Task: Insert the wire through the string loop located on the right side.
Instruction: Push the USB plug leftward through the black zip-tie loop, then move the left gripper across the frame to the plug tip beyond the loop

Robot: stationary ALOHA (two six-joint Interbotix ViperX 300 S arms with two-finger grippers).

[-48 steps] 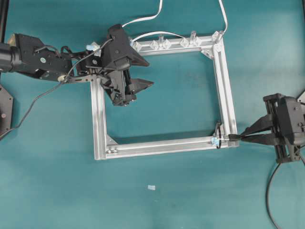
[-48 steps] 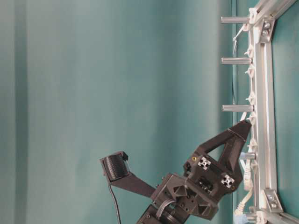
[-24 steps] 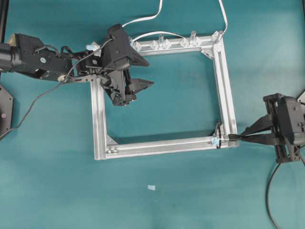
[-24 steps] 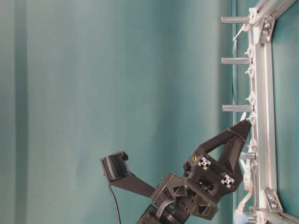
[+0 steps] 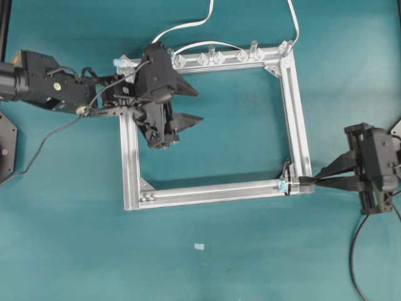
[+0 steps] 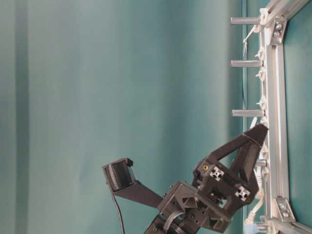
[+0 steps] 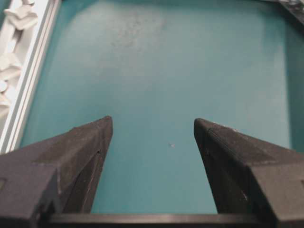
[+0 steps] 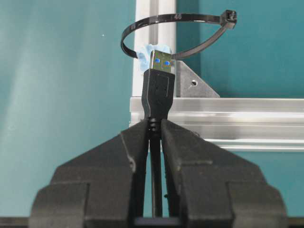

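The wire's black USB plug (image 8: pixel 159 90) sticks out ahead of my right gripper (image 8: pixel 154 124), which is shut on the cable just behind it. The plug's silver tip sits at the base of the string loop (image 8: pixel 171 19), covering part of the pale-blue bit (image 8: pixel 145 52). Overhead, the right gripper (image 5: pixel 316 182) is at the aluminium frame's (image 5: pixel 294 113) near right corner, beside the loop (image 5: pixel 286 169). My left gripper (image 5: pixel 199 105) hangs open over the frame's far left part, with bare mat between its fingers (image 7: pixel 85 152).
Clear plastic clips (image 5: pixel 210 58) and white cables (image 5: pixel 188 28) line the frame's far bar. Short posts (image 6: pixel 246 63) stand up from that bar. A corner bracket (image 8: pixel 192 85) lies just past the plug. A small pale scrap (image 5: pixel 199 246) lies on the mat nearer the front.
My left gripper has shifted a little toward the frame's inside, still open. The right gripper and the plug have hardly moved.
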